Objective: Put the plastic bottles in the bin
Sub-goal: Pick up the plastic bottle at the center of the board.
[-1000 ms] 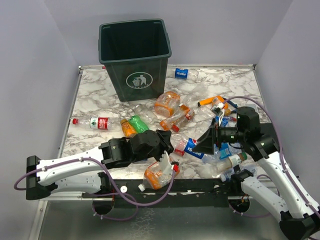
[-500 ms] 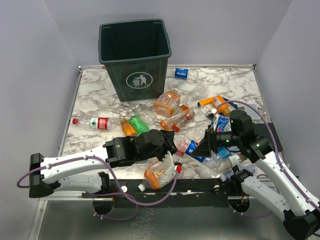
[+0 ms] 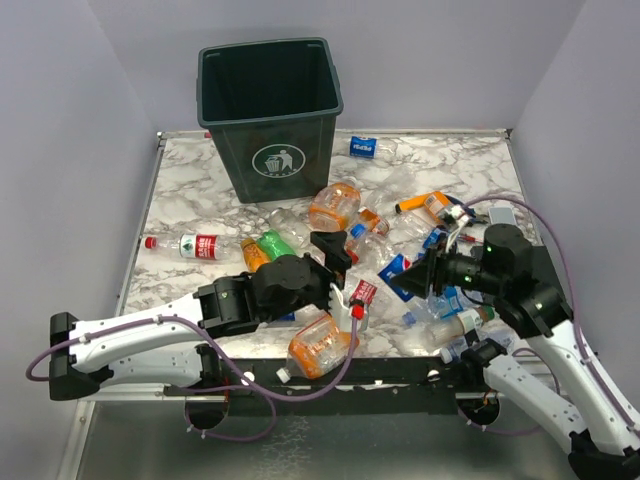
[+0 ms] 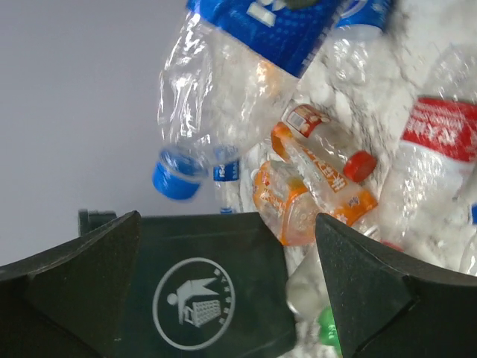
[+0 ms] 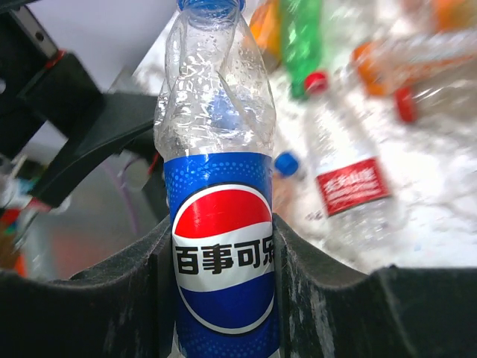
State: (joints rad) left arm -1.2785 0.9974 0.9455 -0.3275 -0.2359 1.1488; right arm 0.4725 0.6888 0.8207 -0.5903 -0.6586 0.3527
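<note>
The dark green bin (image 3: 270, 110) stands at the far middle of the table. Its litter symbol (image 4: 194, 302) shows between my left gripper's (image 4: 227, 224) wide-open, empty jaws. That left gripper (image 3: 345, 272) hovers mid-table beside a red-labelled bottle (image 3: 361, 293). My right gripper (image 3: 410, 280) is shut on a crumpled clear bottle with a blue Pepsi label (image 5: 221, 246), its blue-capped neck pointing away from the wrist. The same bottle (image 3: 393, 268) hangs just right of the left gripper and fills the top of the left wrist view (image 4: 246, 45). Several more plastic bottles lie around.
An orange bottle (image 3: 335, 205) and a green one (image 3: 278, 247) lie in front of the bin. A red-labelled bottle (image 3: 200, 245) lies at the left. Another orange bottle (image 3: 320, 350) sits at the near edge. A small orange cylinder (image 3: 410, 205) is at the right, a blue-labelled bottle (image 3: 365, 147) far back.
My right gripper has closed on the Pepsi bottle. My left gripper has gone from shut to wide open and shifted slightly towards the bin.
</note>
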